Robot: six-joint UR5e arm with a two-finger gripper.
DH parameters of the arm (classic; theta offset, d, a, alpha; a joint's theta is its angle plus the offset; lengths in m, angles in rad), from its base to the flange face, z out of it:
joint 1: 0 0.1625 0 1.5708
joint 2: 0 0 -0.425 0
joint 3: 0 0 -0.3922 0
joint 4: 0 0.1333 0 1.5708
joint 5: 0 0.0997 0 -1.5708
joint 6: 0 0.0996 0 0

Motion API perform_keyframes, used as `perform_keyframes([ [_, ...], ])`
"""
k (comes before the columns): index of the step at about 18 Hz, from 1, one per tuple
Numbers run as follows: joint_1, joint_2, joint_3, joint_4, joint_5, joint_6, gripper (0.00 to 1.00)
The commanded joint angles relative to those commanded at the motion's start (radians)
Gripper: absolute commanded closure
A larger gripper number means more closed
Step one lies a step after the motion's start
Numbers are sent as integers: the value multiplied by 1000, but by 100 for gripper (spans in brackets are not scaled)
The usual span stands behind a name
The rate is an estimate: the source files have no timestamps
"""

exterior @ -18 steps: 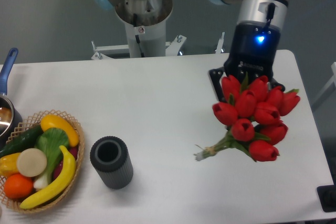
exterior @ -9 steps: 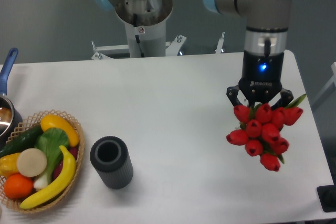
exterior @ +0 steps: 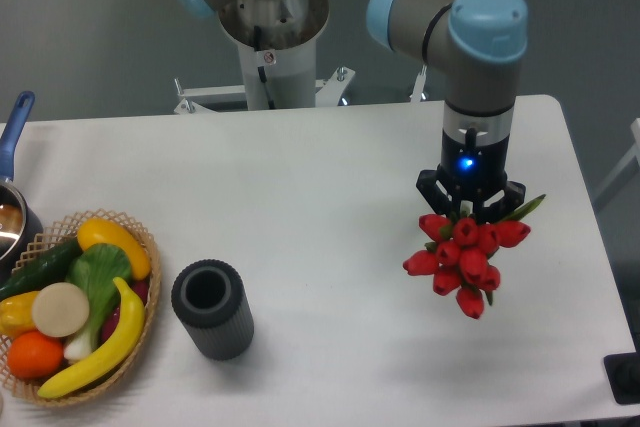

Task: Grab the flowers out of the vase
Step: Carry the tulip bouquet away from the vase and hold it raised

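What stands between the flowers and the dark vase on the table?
Nothing visible. The flowers hang from the gripper at the right, and only bare white table lies between them and the empty vase.

The flowers (exterior: 462,255), a tight bunch of red tulips with a few green leaves, hang from my claw (exterior: 469,209) over the right side of the tabletop (exterior: 320,177). The vase (exterior: 211,308) stands upright well apart to the left: short, dark grey, ribbed, its round mouth open and empty.
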Motion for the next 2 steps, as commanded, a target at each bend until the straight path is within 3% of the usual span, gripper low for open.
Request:
perform_keyframes([
  [2,-18,-5,-5,-8,29,2,97],
])
